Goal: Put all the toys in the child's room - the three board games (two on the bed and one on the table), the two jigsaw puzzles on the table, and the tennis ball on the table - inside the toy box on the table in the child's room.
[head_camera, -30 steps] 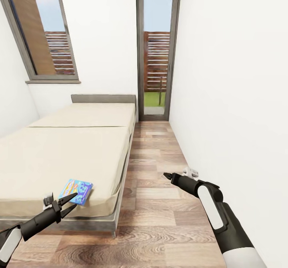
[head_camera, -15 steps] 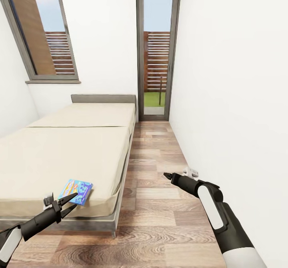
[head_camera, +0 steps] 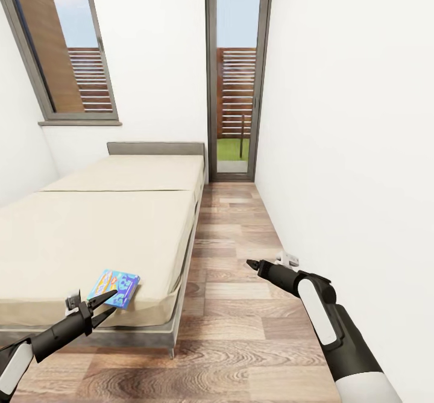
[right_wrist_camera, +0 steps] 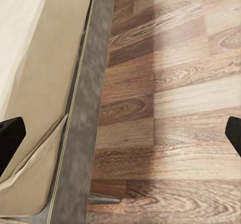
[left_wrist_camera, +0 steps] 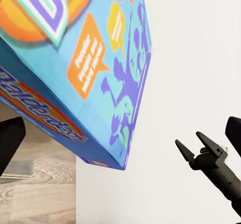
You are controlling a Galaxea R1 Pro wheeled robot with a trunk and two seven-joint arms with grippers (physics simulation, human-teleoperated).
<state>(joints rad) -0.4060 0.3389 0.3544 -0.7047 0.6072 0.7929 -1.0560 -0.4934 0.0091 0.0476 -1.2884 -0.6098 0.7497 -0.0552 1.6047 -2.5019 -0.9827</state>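
Lying flat on the bed [head_camera: 102, 222], a small blue board game [head_camera: 114, 288] is seen at the near corner of the beige mattress, close to the mattress edge that borders the wood-plank floor [head_camera: 241, 306]. The left gripper [head_camera: 109, 305] is positioned at the near edge of that box, on the side away from the headboard [head_camera: 155, 148]; its jaws are spread, with the upper tip shown against the near edge of the lid and the lower tip below it. Whether the tips touch the box cannot be told from the head view. In the left wrist view the blue board game [left_wrist_camera: 85, 68] is seen very close, printed with orange and purple graphics, and two dark finger [left_wrist_camera: 11, 141] ends appear, one at each side of the view, apart from the box; the box is not clamped.

The right gripper [head_camera: 252, 265] is held over the floor beside the bed, well apart from the board game, on the side toward the white wall [head_camera: 355, 150]. Its jaws are released and nothing is held between them. In the right wrist view the grey bed frame [right_wrist_camera: 85, 133] and the plank floor [right_wrist_camera: 170, 108] are seen between the two finger ends.

Beyond the headboard, a window [head_camera: 66, 47] and a tall glass door [head_camera: 236, 78] are set in the far wall.
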